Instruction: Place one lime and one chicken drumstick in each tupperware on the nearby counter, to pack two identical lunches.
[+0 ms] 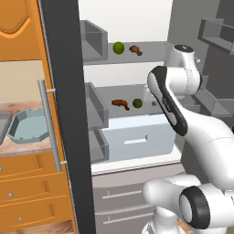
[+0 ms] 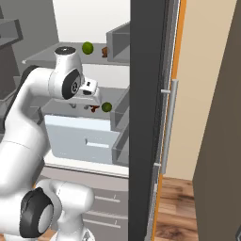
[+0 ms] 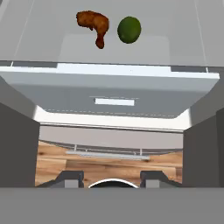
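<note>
The fridge stands open. On its upper shelf lie a lime (image 1: 119, 47) and a chicken drumstick (image 1: 135, 50). The middle shelf holds a second drumstick (image 1: 120, 103) with a second lime (image 1: 137, 103) to its right. The hand view shows that pair from above, drumstick (image 3: 94, 24) left of lime (image 3: 129, 29). My gripper (image 3: 113, 178) hangs open and empty in front of the middle shelf, short of both. On the counter (image 1: 27, 144) to the left sits the pale blue-green octagonal tupperware (image 1: 28, 125). The corner of the grey tupperware (image 1: 2, 125) shows at the frame's edge.
The dark fridge door edge (image 1: 64, 114) with its long grey handle (image 1: 48, 123) stands between the shelves and the counter. Grey door bins (image 1: 95, 107) line the shelves' left side. A pale crisper drawer (image 1: 137, 137) sits under the middle shelf.
</note>
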Available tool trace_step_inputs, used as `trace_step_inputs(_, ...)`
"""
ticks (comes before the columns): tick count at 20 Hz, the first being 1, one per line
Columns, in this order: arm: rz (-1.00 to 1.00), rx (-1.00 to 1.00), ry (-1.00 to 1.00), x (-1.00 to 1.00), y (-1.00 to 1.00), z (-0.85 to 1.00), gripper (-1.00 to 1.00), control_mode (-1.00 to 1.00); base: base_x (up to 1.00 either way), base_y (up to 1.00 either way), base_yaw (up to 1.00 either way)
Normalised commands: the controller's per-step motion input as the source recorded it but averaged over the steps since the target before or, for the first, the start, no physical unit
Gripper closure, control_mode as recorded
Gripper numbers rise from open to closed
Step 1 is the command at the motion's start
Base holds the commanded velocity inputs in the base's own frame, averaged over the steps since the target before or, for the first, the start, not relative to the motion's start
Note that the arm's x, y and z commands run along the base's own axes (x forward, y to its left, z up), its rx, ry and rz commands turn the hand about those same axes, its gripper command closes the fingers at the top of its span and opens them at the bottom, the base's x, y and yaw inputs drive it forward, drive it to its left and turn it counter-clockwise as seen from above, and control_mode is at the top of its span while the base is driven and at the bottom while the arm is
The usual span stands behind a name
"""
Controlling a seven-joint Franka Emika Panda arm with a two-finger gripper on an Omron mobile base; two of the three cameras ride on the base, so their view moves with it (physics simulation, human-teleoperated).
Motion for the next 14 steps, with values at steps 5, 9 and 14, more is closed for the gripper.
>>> trace_step_inputs(5,0.0,0.01,-0.07,-0.1,0.0,0.0,-1.0,-1.0,0.0,0.0,0.0)
trace_step_inputs(9,-0.02,-0.08,-0.12,0.21,-0.13,-0.27,-1.0,-1.0,0.0,0.0,0.0)
trace_step_inputs(14,-0.06,0.01,0.0,0.89,-0.15,-0.26,-1.0,-1.0,0.0,0.0,0.0)
